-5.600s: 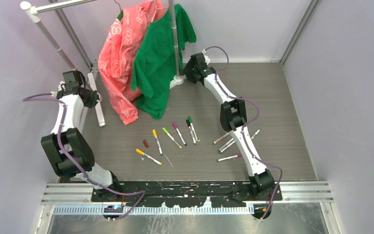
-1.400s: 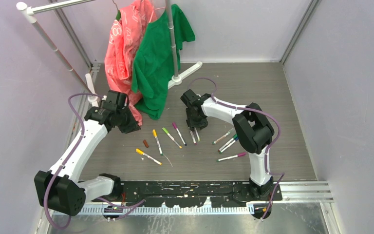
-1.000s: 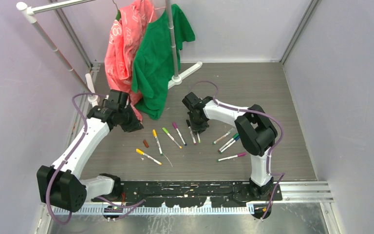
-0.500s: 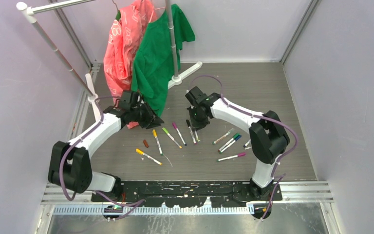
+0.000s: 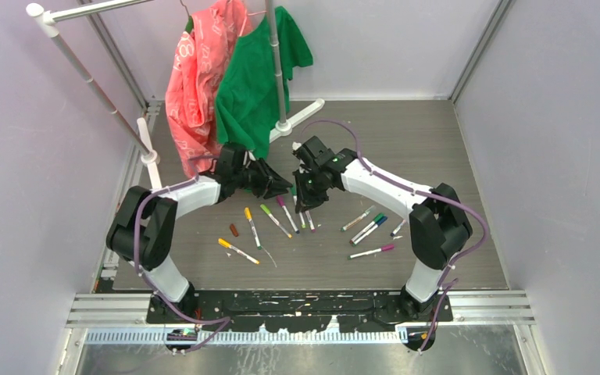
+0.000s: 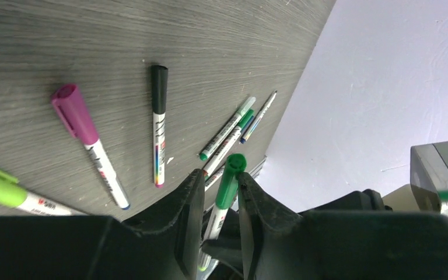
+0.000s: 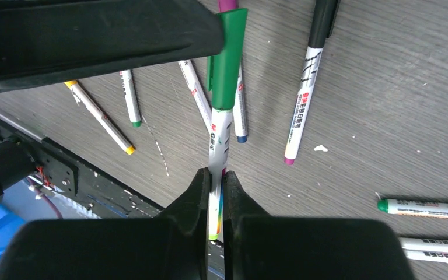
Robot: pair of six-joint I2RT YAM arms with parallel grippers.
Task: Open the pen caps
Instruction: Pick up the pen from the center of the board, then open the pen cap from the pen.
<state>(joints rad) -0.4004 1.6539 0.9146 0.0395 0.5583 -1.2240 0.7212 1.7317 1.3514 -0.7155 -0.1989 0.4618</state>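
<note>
Left wrist view: my left gripper (image 6: 220, 181) stands apart, its fingers either side of the green cap (image 6: 231, 175), placed to close and pull. My right gripper (image 7: 217, 179) is clamped on the pen (image 7: 219, 134) barrel, holding it above the table (image 5: 437, 156) as an anchor. Both arms stretch inward, wrists meeting over the other pens (image 5: 275, 221).

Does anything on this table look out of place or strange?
A small brown cap lies alone beside an orange-capped pen, on no pen. The pink garment and green garment hanging at the back also seem unrelated to the task.
</note>
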